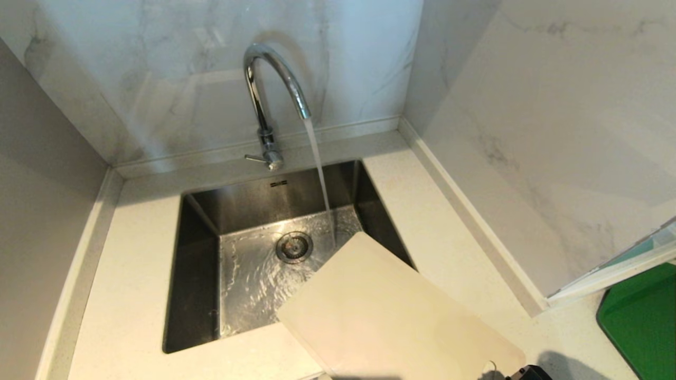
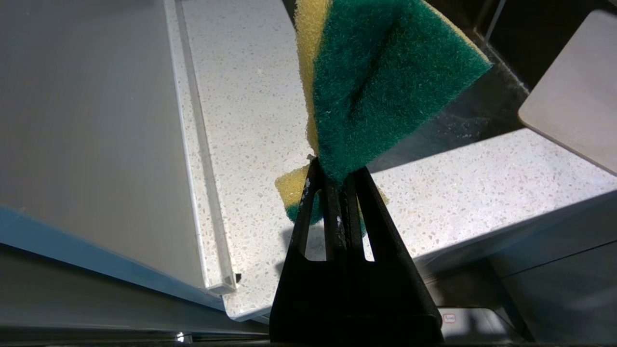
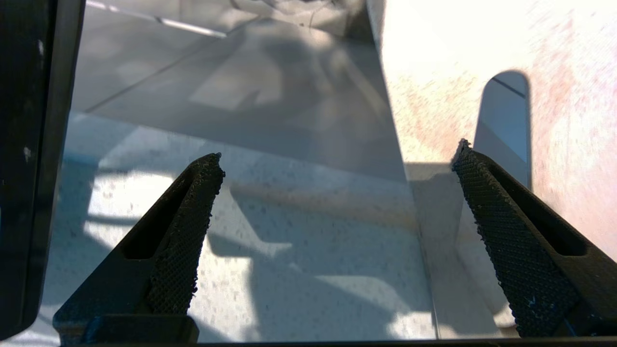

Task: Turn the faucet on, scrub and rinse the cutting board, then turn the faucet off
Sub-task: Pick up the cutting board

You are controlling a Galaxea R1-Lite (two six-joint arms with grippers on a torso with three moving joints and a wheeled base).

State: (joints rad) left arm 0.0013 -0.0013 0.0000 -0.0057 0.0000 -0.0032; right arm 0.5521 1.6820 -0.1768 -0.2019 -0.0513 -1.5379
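Observation:
The chrome faucet is running, and its stream falls into the steel sink just beyond the cutting board. This cream board lies tilted over the sink's front right corner and onto the counter. My right gripper is open at the board's near end. One finger is over the board beside its slot handle, the other over the counter. My left gripper is shut on a green and yellow sponge, held above the counter left of the sink, outside the head view.
The faucet's side lever points left. Marble walls close in behind the sink and along the right. A dark green board lies on the counter at the far right. A dark bit of my right arm shows at the head view's lower edge.

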